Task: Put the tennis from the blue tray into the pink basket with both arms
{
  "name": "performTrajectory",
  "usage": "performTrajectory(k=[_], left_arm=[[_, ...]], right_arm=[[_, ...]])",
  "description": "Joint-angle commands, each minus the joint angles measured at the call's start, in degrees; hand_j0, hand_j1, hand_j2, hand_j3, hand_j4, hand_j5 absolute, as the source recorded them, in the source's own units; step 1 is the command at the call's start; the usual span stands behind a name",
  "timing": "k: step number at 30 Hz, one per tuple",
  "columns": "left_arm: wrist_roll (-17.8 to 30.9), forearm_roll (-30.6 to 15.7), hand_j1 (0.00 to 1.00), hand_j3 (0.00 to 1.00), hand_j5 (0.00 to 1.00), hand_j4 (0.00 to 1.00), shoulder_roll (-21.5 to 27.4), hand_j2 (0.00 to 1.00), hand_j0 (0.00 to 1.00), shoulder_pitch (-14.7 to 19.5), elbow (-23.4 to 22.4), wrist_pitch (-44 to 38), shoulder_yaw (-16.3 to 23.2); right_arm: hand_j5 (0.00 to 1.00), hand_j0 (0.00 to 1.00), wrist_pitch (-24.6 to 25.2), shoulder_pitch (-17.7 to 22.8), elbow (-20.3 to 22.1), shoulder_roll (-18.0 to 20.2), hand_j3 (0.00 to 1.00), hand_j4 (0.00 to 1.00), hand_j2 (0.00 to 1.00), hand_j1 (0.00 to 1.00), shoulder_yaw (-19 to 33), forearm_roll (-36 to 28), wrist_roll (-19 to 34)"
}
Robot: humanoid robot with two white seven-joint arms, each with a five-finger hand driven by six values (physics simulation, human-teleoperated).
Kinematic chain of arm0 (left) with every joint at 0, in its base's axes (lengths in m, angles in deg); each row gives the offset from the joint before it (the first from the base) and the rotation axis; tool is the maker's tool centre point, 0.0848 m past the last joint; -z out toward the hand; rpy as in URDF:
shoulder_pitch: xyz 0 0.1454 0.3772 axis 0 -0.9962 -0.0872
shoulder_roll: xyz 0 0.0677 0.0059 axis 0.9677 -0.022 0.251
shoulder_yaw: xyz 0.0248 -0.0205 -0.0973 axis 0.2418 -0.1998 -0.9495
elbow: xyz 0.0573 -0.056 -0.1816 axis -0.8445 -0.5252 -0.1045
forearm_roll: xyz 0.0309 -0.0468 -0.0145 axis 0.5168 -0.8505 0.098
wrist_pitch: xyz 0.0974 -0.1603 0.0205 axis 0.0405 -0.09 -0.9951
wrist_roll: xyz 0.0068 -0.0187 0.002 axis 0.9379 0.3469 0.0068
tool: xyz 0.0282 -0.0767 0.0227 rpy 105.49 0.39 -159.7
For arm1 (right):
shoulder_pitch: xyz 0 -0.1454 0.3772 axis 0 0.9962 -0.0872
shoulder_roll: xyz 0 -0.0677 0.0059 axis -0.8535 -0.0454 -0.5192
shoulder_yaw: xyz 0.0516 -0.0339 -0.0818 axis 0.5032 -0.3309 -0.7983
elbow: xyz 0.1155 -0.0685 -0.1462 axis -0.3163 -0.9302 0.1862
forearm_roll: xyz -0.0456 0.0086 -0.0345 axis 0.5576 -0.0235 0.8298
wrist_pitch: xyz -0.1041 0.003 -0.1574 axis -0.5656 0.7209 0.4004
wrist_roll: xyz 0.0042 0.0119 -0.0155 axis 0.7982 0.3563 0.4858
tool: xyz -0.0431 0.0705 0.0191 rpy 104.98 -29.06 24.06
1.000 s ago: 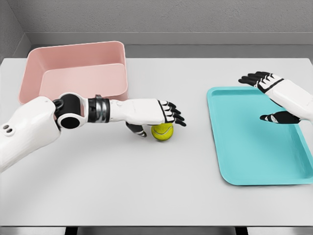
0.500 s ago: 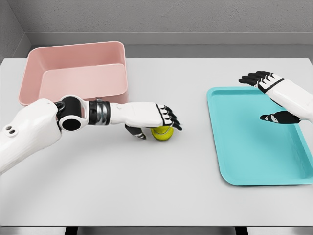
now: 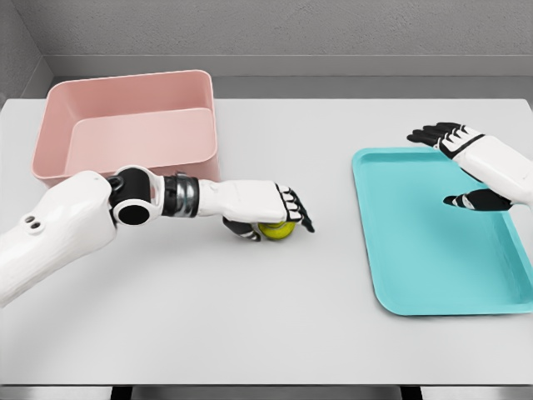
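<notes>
With the left hand (image 3: 279, 210) curled over the tennis ball (image 3: 276, 231) on the table (image 3: 250, 317), a loose grip risks it rolling away.

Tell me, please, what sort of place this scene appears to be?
Most likely a simulated tabletop test bench, not a real room: a plain white table against bare grey walls, holding only a pink basket, a blue tray and a tennis ball under the left hand, all rendered flat and clean.
</notes>
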Motion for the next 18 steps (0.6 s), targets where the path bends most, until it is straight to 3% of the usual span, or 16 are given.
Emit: performTrajectory(k=[1, 6, 7, 18], left_arm=[[0.6, -0.5, 0.7, 0.7, 0.7, 0.7, -0.1, 0.7, 0.7, -0.1, -0.4, -0.1, -0.1], [1.3, -0.5, 0.58, 0.58, 0.58, 0.58, -0.1, 0.58, 0.58, 0.0, -0.9, -0.1, -0.1], [1.3, -0.5, 0.57, 0.57, 0.57, 0.57, -0.1, 0.57, 0.57, 0.0, -0.9, -0.1, -0.1], [1.3, -0.4, 0.56, 0.56, 0.56, 0.56, -0.2, 0.56, 0.56, 0.9, -0.5, -0.1, 0.0]], right_arm=[[1.0, 1.0, 0.2, 0.0, 0.0, 0.1, 1.0, 1.0, 1.0, 1.0, 0.0, -0.4, 0.0], [1.0, 1.0, 0.2, 0.1, -1.3, 0.2, 1.0, 1.0, 1.0, 1.0, 0.7, -0.3, 0.0], [1.0, 1.0, 0.2, 0.0, -3.8, 0.5, 1.0, 1.0, 1.0, 1.0, 0.8, -0.4, 0.0], [1.0, 1.0, 0.2, -0.1, -4.7, 0.5, 1.0, 1.0, 1.0, 1.0, 0.8, -0.5, 0.0]])
